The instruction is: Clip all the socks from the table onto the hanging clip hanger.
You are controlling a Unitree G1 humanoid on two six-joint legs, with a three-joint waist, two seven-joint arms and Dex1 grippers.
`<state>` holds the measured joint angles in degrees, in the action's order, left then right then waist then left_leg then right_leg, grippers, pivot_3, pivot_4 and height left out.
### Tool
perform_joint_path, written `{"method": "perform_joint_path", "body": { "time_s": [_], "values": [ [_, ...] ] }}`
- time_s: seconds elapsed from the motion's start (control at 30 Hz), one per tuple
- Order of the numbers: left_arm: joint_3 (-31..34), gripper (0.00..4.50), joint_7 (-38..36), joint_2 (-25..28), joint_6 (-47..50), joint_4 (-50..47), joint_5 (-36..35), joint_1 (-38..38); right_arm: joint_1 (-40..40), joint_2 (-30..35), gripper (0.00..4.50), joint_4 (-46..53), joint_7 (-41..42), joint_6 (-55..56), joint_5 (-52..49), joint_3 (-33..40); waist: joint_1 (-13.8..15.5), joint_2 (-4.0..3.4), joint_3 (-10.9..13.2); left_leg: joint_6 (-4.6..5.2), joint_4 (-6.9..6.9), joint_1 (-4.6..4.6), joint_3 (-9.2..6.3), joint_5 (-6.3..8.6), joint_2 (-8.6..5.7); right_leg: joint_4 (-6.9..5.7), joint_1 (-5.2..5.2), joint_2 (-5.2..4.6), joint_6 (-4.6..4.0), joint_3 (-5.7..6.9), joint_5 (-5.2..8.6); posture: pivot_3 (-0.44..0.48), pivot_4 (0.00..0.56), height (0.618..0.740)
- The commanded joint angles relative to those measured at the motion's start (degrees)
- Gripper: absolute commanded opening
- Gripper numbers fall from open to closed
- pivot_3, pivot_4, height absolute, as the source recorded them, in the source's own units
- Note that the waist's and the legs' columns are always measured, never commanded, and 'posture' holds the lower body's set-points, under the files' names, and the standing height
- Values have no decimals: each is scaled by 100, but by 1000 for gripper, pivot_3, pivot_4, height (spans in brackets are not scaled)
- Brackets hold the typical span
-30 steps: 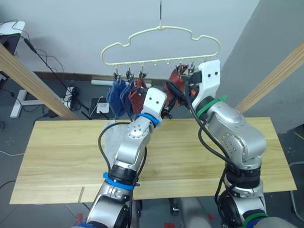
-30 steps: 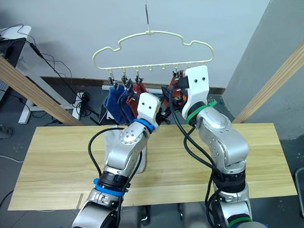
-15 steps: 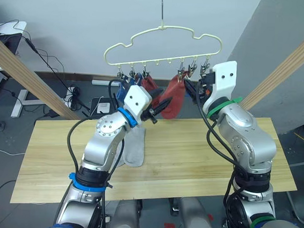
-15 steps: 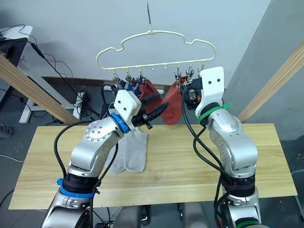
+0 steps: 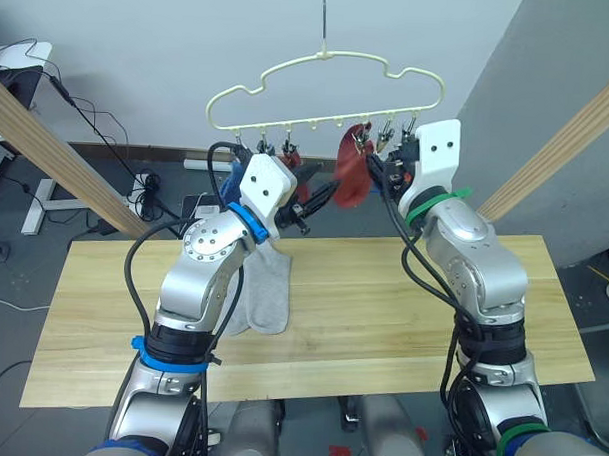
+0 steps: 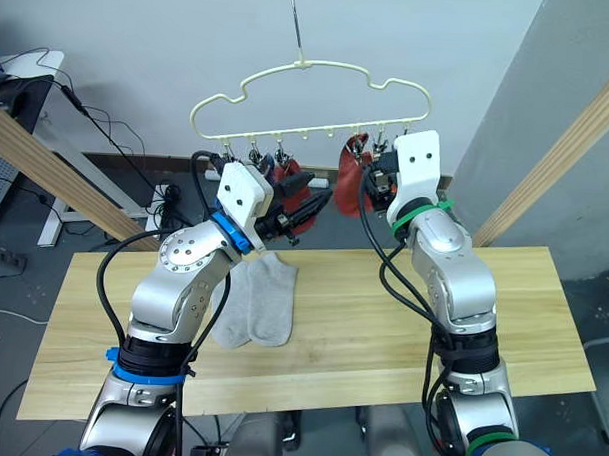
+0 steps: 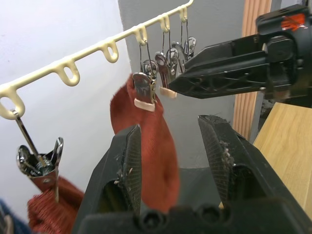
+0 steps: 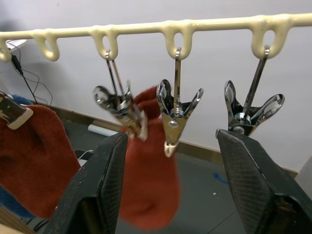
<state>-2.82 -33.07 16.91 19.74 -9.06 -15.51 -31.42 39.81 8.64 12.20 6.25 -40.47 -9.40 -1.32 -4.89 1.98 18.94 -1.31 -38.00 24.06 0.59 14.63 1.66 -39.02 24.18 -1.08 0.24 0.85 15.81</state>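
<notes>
The cream-yellow clip hanger (image 5: 324,89) hangs above the far edge of the table (image 5: 402,311). A rust red sock (image 5: 352,178) dangles from a clip right of its middle. Another red sock (image 5: 302,174) and the blue socks (image 6: 254,170) hang at its left, partly hidden by my left arm. Two light grey socks (image 5: 265,295) lie side by side on the table. My left gripper (image 5: 321,196) is open just left of the dangling red sock (image 7: 156,146). My right gripper (image 5: 384,171) is open just right of it, at the empty clips (image 8: 176,114).
Slanted wooden poles cross at the left (image 5: 57,159) and at the right (image 5: 568,137). A grey wall panel (image 5: 530,66) stands behind the right arm. Cables and a power strip (image 5: 202,164) lie on the floor beyond the table.
Both grippers are still open near the red sock, which hangs from its clip. My left arm drew back to the left, uncovering the grey socks. My right gripper stays close to the clips.
</notes>
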Motion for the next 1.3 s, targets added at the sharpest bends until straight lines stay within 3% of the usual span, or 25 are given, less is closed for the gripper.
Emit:
{"method": "perform_joint_path", "body": {
  "time_s": [0.03,0.47,0.57,0.63,1.3],
  "values": [
    [89,2092,28,31,-44,-110,-47,-48,161,-38,3027,-5,-13,286,98,12,1,0,0,0,0,0,1,0,0,1,0,0,0,0,0,-156,323,740],
    [79,2092,110,40,-61,-99,-23,-52,421,-106,3027,-583,-83,810,444,-10,2,0,0,0,0,0,1,0,0,-1,0,0,-1,-1,0,-151,323,740],
    [71,2111,125,43,-61,-104,-24,-46,492,-182,2402,-693,-97,872,436,2,0,0,0,0,0,-1,1,0,1,-1,0,0,-1,-1,0,-148,324,740],
    [68,2111,133,43,-59,-104,-20,-42,523,-220,1741,-739,-93,896,439,-7,1,0,0,0,0,-1,0,0,1,-2,0,0,-1,0,0,-148,325,740],
    [53,2111,160,76,-12,-193,-19,98,759,-319,1741,-1155,-3,1232,493,-16,7,0,0,0,0,0,1,0,1,-1,0,-1,-1,-1,-1,-143,323,740]
  ]
}}
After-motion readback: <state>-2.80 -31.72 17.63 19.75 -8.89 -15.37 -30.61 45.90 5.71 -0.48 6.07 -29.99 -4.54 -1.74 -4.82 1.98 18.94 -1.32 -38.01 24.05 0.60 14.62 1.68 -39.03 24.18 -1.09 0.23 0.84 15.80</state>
